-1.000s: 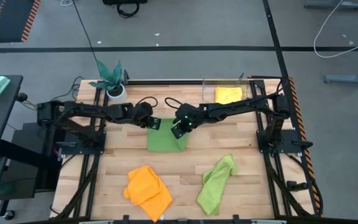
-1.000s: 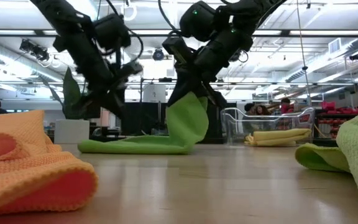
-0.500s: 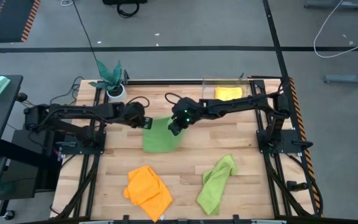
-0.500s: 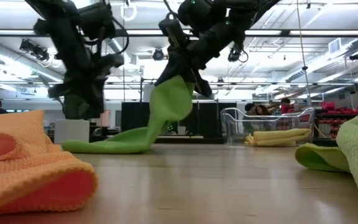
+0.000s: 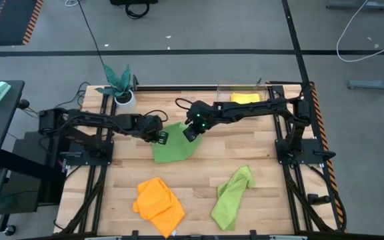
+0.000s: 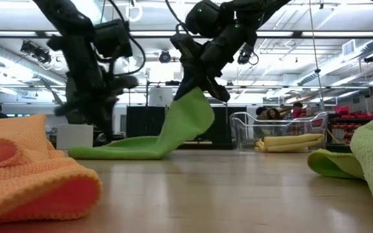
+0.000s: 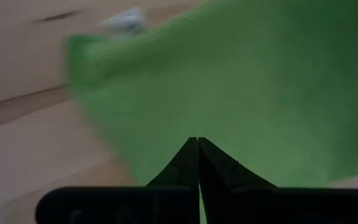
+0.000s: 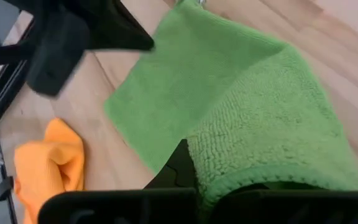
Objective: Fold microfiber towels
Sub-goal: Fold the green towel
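— Wooden table (image 5: 259, 150), workshop hall behind. Stock?

— Green towel (image 5: 172, 145) at centre, mostly flat, one corner lifted. Orange towel (image 5: 159, 200) and second green towel (image 5: 232, 193) crumpled at near edge. Yellow towel (image 5: 245, 99) in clear bin (image 5: 224, 90) at far edge.

— Tools?

— Right gripper (image 5: 191, 132): pinched on raised corner of green towel. Left gripper (image 5: 161, 137): closed, nothing between fingers, at towel's opposite edge.

— Handling?

— Probably light, limp, fuzzy; sags from any single hold. Best taken at corners or hem, both sides, for a straight fold.
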Motion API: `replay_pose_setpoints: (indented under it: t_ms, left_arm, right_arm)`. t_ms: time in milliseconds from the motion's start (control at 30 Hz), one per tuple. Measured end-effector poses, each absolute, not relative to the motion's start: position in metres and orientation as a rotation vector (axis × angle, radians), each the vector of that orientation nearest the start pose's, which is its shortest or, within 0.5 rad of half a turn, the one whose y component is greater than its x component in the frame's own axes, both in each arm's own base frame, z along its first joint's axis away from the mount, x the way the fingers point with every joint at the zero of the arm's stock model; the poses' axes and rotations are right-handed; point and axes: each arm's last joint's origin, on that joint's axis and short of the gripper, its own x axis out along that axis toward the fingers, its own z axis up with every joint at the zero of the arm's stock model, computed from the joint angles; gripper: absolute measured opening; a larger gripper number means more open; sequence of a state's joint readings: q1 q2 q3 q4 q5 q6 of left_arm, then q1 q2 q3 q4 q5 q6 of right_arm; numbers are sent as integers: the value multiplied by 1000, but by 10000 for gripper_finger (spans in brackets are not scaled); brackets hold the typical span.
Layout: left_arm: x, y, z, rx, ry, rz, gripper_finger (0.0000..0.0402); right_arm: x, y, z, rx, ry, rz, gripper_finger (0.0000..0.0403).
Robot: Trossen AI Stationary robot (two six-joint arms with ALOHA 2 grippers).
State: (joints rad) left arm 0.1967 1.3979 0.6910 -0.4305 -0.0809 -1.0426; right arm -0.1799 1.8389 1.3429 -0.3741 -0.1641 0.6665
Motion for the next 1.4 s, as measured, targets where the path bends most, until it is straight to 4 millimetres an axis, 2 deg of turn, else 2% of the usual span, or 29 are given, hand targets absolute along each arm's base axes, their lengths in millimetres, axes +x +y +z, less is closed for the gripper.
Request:
replay_pose_setpoints:
  t_ms: [267,367,500,733,833,1000,1067,1133,1233,1400]
  left_arm:
    - [258,55,139,-1031,874,746,15]
    - [266,55,130,-1045,883,711,6]
    - [283,58,126,-1041,882,681,11]
    - [327,71,134,-961,886,587,6]
    - [347,76,136,-936,898,550,10]
    - [379,84,137,-901,909,499,18]
    - [381,84,138,-881,937,489,12]
    - [386,85,145,-864,892,469,7]
    - [379,89,159,-829,886,480,6]
    - [361,92,183,-761,921,552,29]
  right_arm:
    - [365,-55,180,802,984,-335,0]
    - [353,-47,175,829,930,-325,0]
    - [326,-41,168,906,876,-357,0]
    - [280,-34,174,957,794,-482,0]
    - [272,-32,181,957,765,-490,0]
    - [269,-31,180,960,788,-514,0]
    - [271,-32,179,958,794,-515,0]
    - [273,-32,181,948,791,-505,0]
    - [275,-34,184,944,780,-501,0]
    - [278,-38,185,941,780,-505,0]
